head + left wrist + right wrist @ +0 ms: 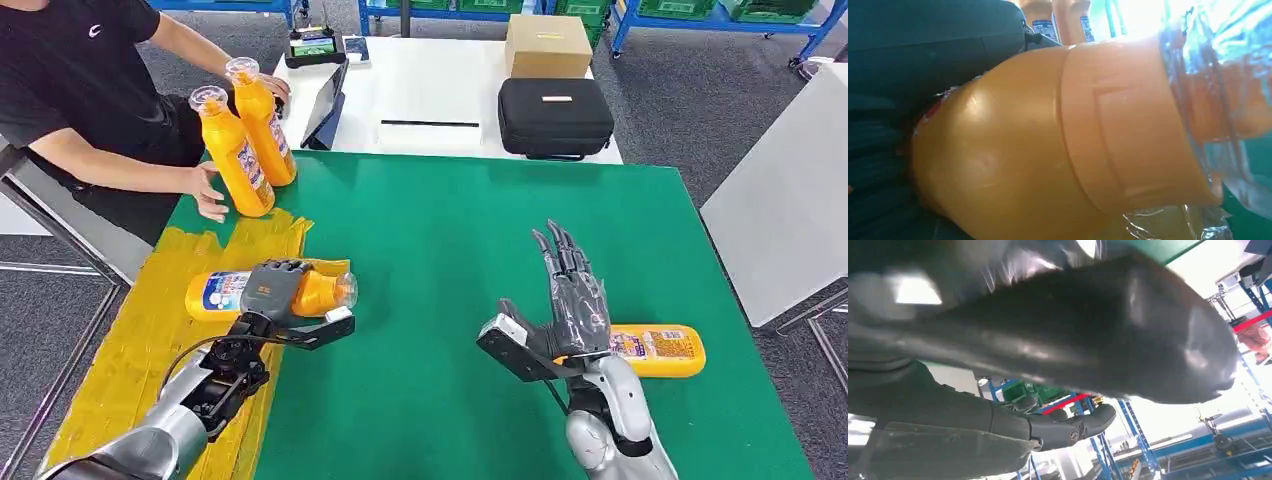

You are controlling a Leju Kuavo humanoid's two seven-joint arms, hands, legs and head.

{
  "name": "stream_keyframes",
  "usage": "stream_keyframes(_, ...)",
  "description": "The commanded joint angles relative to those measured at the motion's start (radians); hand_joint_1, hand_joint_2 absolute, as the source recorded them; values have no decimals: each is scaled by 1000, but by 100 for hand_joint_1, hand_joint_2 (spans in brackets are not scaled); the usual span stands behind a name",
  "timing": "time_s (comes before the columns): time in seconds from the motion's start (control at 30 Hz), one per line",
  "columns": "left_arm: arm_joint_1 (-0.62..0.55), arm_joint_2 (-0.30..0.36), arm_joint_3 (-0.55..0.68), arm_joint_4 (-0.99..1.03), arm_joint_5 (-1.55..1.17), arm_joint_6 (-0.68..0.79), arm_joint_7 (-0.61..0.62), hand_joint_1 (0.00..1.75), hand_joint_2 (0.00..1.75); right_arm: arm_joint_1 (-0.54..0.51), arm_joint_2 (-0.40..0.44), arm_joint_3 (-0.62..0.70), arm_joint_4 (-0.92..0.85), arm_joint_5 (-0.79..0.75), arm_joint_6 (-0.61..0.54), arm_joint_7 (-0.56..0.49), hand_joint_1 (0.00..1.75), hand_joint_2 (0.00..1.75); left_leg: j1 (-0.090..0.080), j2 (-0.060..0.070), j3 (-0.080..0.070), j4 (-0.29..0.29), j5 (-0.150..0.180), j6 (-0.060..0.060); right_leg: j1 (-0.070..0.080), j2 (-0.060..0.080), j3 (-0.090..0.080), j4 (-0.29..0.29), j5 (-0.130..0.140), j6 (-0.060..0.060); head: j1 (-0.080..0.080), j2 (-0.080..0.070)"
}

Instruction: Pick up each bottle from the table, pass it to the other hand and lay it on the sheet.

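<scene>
An orange bottle (322, 291) with a white and blue label lies on its side across the right edge of the yellow sheet (130, 345), cap end over the green table (430, 250). My left hand (275, 285) grips it around the middle, fingers curled over its body. In the left wrist view the bottle's shoulder (1048, 140) and clear cap are very close. A second orange bottle (660, 350) lies on the green table at the right. My right hand (572, 295) stands just left of it, fingers straight and spread, holding nothing. The right wrist view shows the dark hand (1073, 340) up close.
Two more orange bottles (238, 155) (268, 125) stand upright at the table's back left, a person's hands (208, 190) near them. Beyond is a white table (430, 90) with a black case (555, 115), a cardboard box (547, 45) and a tablet (325, 108).
</scene>
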Motion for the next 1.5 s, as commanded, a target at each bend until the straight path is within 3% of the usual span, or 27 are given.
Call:
stream_keyframes(0.03,0,12,-55,97,9,-29,-10,175,175,-15,-20,-29,-15,-25,-22,-2,0,0,0,2,2,-1,-1,-2,0,0,1,-1,0,0,0,0)
stream_keyframes(0.13,9,9,-64,97,10,-31,-15,175,175,-9,-38,-51,-47,-84,-1,-8,0,0,0,2,2,-1,-1,-2,0,0,1,-1,-1,0,0,0)
stream_keyframes(0.27,22,25,-90,97,35,-37,-47,175,175,83,-55,-185,-166,-56,161,23,0,0,0,2,2,-1,-1,-3,0,0,1,-1,-1,0,0,0)
stream_keyframes(0.3,132,98,-48,-197,275,-90,-297,0,0,177,-40,-298,-179,-8,301,8,0,175,-1,0,2,-1,0,-1,-1,-1,1,0,-1,0,0,0)
stream_keyframes(0.5,177,147,-19,-361,432,-165,-369,0,0,177,-46,-306,-169,-9,320,8,0,175,0,-1,1,0,-1,-2,1,-1,1,-1,0,0,0,0)
stream_keyframes(0.77,186,126,78,-515,662,-266,-421,0,0,137,-70,-301,-133,5,376,33,0,175,0,-2,-2,1,-1,-2,1,-3,-1,0,-1,0,0,0)
stream_keyframes(0.97,313,45,291,-836,1044,-275,-527,0,0,172,-126,-288,-131,105,430,75,0,175,0,-1,-4,1,-1,-1,1,-1,-3,0,-1,0,0,0)
stream_keyframes(1.07,374,13,330,-963,1150,-275,-540,0,0,223,-174,-287,-133,140,433,80,0,175,0,-1,-4,1,-1,-1,1,-3,-4,-1,-2,0,0,0)
stream_keyframes(1.3,380,12,325,-962,1153,-273,-541,0,0,233,-177,-294,-140,141,431,81,0,175,0,-1,-6,0,-2,-2,1,-2,-5,0,-2,0,0,0)
stream_keyframes(1.5,375,20,291,-939,1219,-266,-546,0,0,267,-319,-306,-97,90,524,64,0,175,0,-4,-6,0,-1,-1,0,-5,-6,-1,-2,0,0,0)
